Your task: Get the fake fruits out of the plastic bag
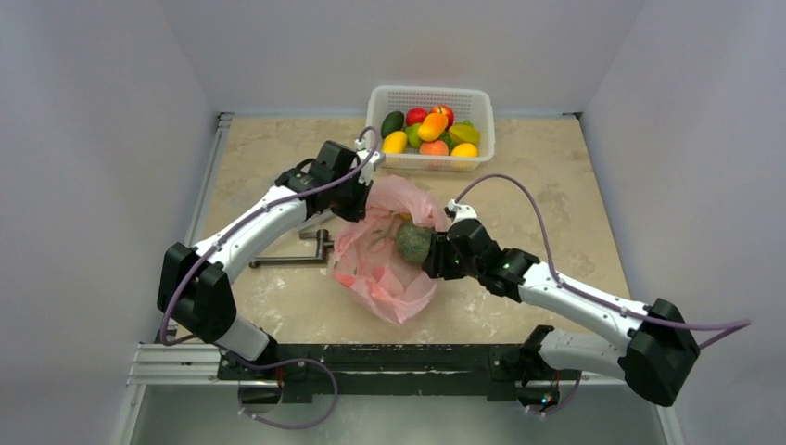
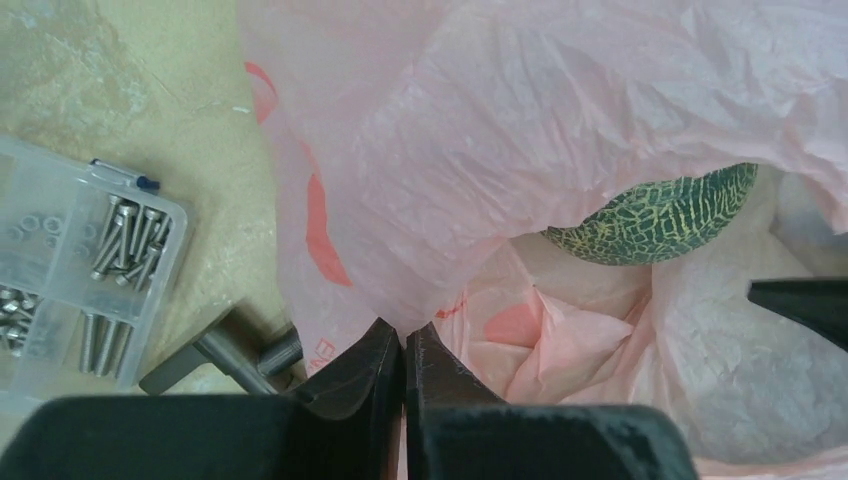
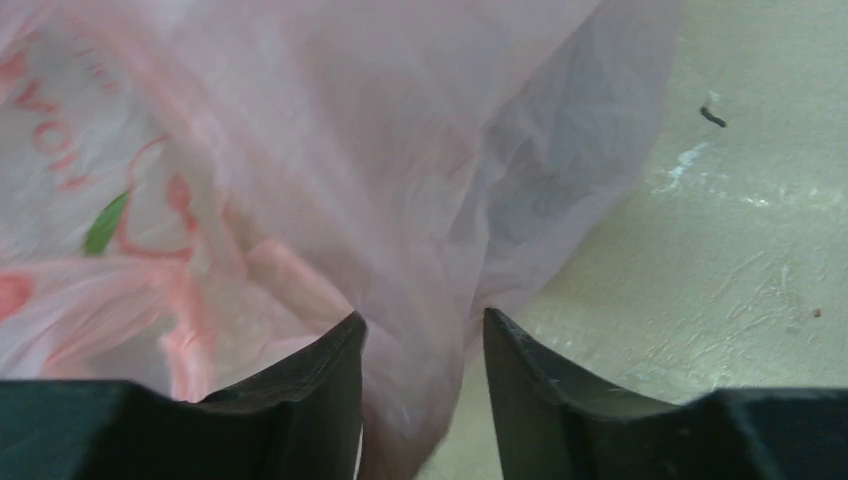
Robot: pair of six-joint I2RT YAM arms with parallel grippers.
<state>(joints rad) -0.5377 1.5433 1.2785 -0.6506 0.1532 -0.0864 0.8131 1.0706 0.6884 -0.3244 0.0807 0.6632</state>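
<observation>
The pink plastic bag lies crumpled mid-table, its mouth facing up. A dull-green netted melon sits at the bag's mouth, partly under the film; it also shows in the left wrist view. My left gripper is at the bag's far-left rim, and its jaws are shut on the bag's film. My right gripper is right beside the melon. In the right wrist view it stands open with a fold of the bag between the jaws. A small yellow fruit shows inside the bag, just behind the melon.
A white perforated basket at the back holds several yellow, orange, red and green fruits. A grey metal tool lies left of the bag, also in the left wrist view. A clear screw box sits beside it.
</observation>
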